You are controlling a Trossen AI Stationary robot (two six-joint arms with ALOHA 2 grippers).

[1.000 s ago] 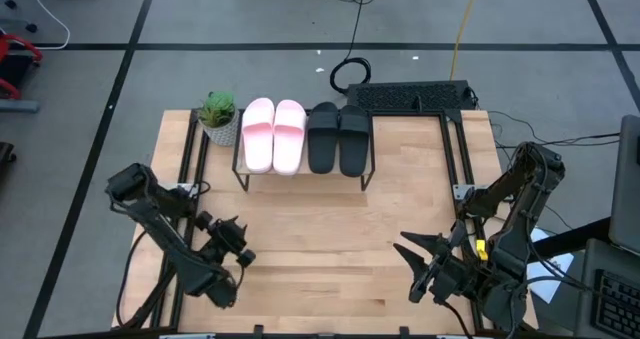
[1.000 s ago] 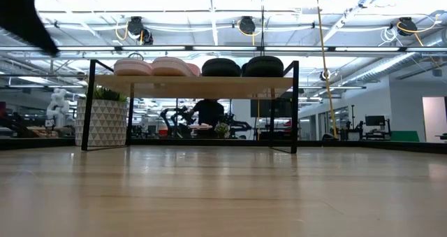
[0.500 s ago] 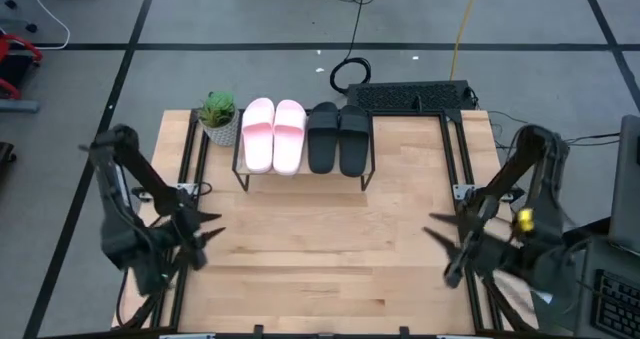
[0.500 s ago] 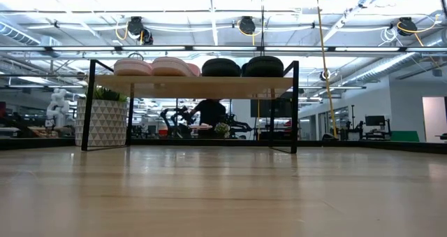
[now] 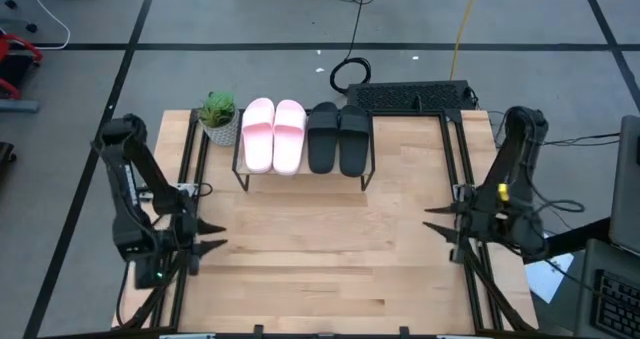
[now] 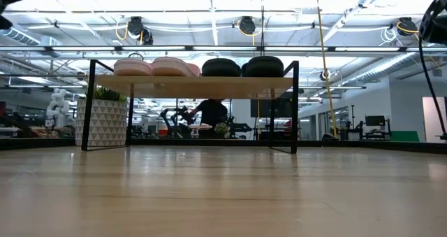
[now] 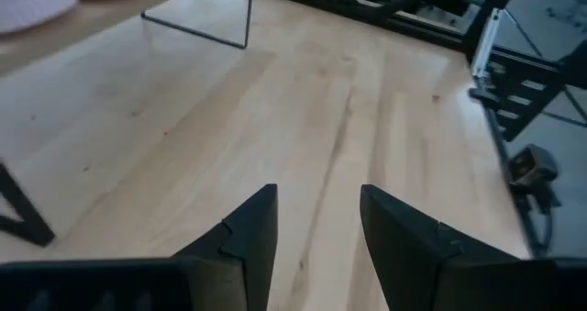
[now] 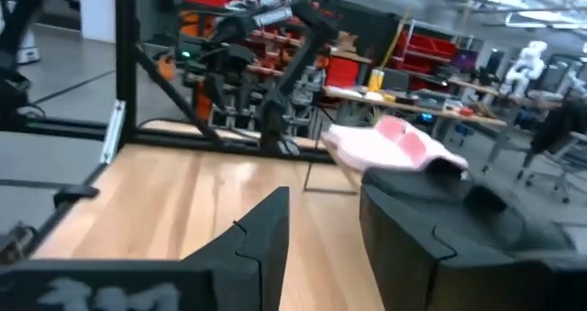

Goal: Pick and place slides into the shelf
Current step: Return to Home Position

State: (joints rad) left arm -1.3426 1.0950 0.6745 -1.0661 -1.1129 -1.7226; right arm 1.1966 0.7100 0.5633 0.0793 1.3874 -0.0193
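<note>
The pink slides and the black slides sit side by side on top of the shelf at the far side of the table. The pink ones are next to a potted plant. The left gripper is at the table's left edge and the right gripper at its right edge. Both are well apart from the shelf, jaws spread with nothing between them. Each seems to hang clear of the wood, though that's hard to judge.

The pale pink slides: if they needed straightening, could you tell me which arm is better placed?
Probably the left. The pale pink slides sit on the left half of the shelf, on the side of the open, empty left gripper. The right gripper, also open, would have to reach past the black slides.
</note>
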